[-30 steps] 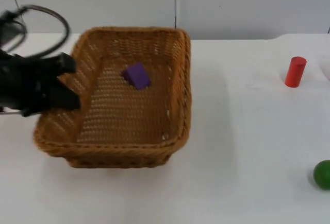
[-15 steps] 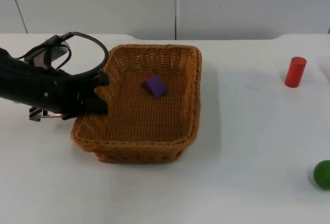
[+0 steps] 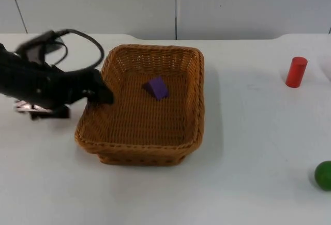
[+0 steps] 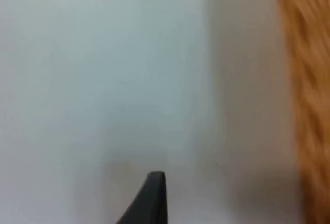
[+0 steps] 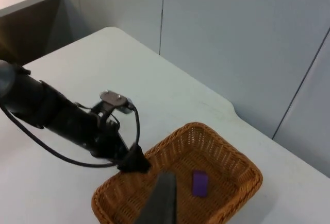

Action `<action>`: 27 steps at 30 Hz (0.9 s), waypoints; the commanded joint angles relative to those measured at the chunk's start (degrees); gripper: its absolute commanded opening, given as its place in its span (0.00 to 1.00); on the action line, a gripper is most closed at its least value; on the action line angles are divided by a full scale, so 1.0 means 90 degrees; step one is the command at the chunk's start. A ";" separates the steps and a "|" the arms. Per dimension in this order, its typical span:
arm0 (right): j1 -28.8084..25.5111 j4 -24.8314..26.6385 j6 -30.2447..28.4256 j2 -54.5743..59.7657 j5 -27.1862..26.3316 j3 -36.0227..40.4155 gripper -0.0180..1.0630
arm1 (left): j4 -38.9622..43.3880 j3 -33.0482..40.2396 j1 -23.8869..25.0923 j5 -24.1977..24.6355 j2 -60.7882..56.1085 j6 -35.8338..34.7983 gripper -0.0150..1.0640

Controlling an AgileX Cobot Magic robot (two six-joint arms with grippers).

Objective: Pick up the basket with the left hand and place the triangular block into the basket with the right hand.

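Observation:
The brown wicker basket stands flat on the white table, left of centre. A purple triangular block lies inside it toward the far side. My left gripper is at the basket's left rim, blurred by motion. In the left wrist view the wicker rim stands apart from the black fingertip, with bare table between, so nothing is gripped. My right gripper waits high above the table, open and empty. In its own camera's view its fingertip overlaps the basket, left of the block.
A red cylinder stands upright at the far right of the table. A green ball lies at the right edge nearer the front. The grey partition wall closes the table's far side.
The basket, raised and tilted a second ago, has come down and right onto the table. The left gripper has since let go of its rim and opened its fingers.

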 commanded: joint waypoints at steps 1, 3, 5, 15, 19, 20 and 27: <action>-0.0007 -0.0023 -0.0053 -0.0132 -0.0005 0.0012 0.76 | 0.0416 0.0032 0.0082 -0.0648 -0.0540 -0.0121 0.89; -0.0007 -0.0023 -0.0053 -0.0241 -0.0005 0.0012 0.76 | 0.0803 0.0103 0.0169 -0.0694 -0.1052 -0.0534 0.89; -0.0007 -0.0023 -0.0053 -0.0307 -0.0005 0.0012 0.76 | 0.1004 0.0115 0.0203 -0.0518 -0.1472 -0.0803 0.89; -0.0007 -0.0135 -0.0053 -0.0863 -0.0033 0.0106 0.76 | 0.2844 0.0115 0.0191 0.1382 -0.4813 -0.1988 0.89; -0.0007 -0.0182 -0.0053 -0.1151 -0.0252 0.0542 0.76 | 0.4364 0.0115 0.0191 0.1434 -0.5786 -0.3446 0.89; -0.0007 -0.0170 -0.0053 -0.1405 -0.0457 0.0982 0.76 | 0.5001 0.0115 0.0191 0.1551 -0.6087 -0.4052 0.89; -0.0007 -0.0142 0.0107 -0.2493 -0.1294 0.2800 0.76 | 0.7441 0.0115 0.0191 0.2645 -0.7578 -0.6155 0.89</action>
